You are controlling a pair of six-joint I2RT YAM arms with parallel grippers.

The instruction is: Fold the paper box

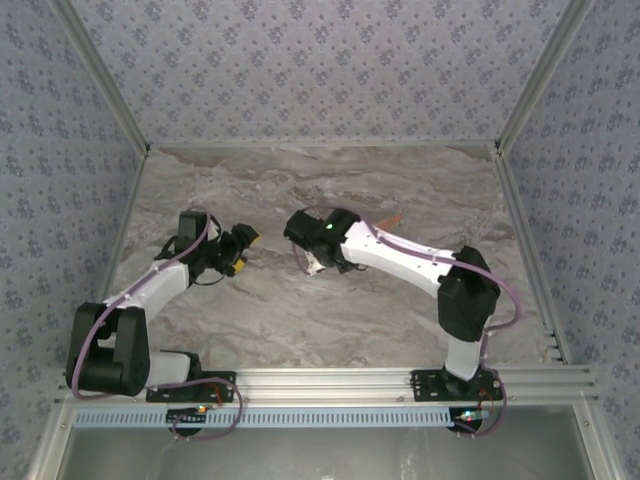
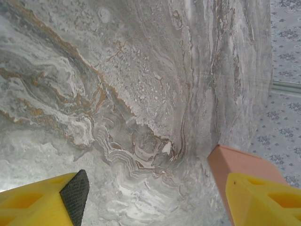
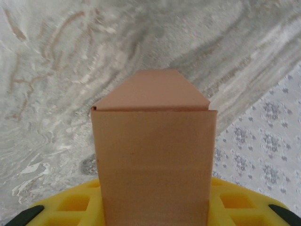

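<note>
So the right gripper [image 3: 155, 213] has the box [image 3: 153, 155] pinched between its jaws. They're only partway closed, pressing on the flat sides. The body looks already formed into a sleeve. Its far end points away from the wrist, with a tapered flap [image 3: 153, 89] sticking out past the square edge. My guess on the why: gripping it by the back end leaves the flap end free so the other arm can get at it. It also stops the thin card flopping around on the table [image 1: 300, 190]. It looks lifted off the surface, not resting on it.

The left gripper [image 1: 238, 248] is open wide with nothing in it, aimed across toward the right one. On its wrist cam a corner of the box [image 2: 230, 162] shows just beside one finger [image 2: 263, 197], off to the side and not between the jaws. I can't tell if it's touching that finger or sitting just behind it.

So the box is in the right gripper, and near the left one but not lined up with it. I reckon the left needs to shift over until the flap meets its fingers, then push it shut. The main worry is crushing the sleeve, since that card looks flimsy.
</note>
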